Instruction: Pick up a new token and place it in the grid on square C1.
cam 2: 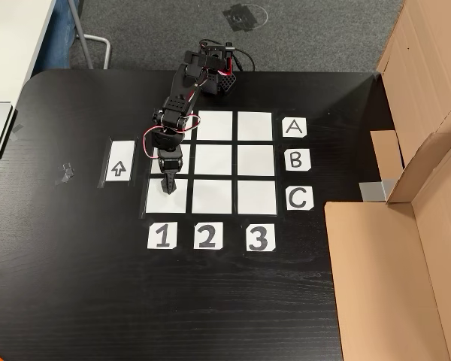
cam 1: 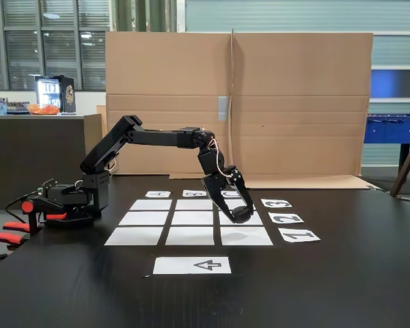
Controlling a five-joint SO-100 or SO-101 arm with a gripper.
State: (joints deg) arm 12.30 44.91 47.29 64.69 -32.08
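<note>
Arrow sheet (cam 2: 119,164) beside grid; cardboard screen (cam 1: 239,102) behind table.

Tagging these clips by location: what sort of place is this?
Probably a shared workshop or lab: a black table with paper grid, cardboard screen, and a foosball table behind.

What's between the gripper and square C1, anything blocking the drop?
Nothing visible. In the other view the gripper hangs over the edge of square C1, which is blank, as are the neighbouring squares of the grid. The gripper holds the token.
</note>
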